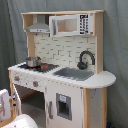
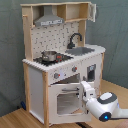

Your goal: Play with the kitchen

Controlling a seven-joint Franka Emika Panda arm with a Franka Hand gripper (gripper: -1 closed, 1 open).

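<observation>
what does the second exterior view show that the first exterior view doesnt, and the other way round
Only the first exterior view shows the front of the microwave up top and the fridge-style door with a dispenser panel.

Only the second exterior view shows the oven door face-on, with the end effector at its handle, and the wooden floor.

Both exterior views show the kitchen, its small pot, grey sink, black faucet and range hood.
</observation>
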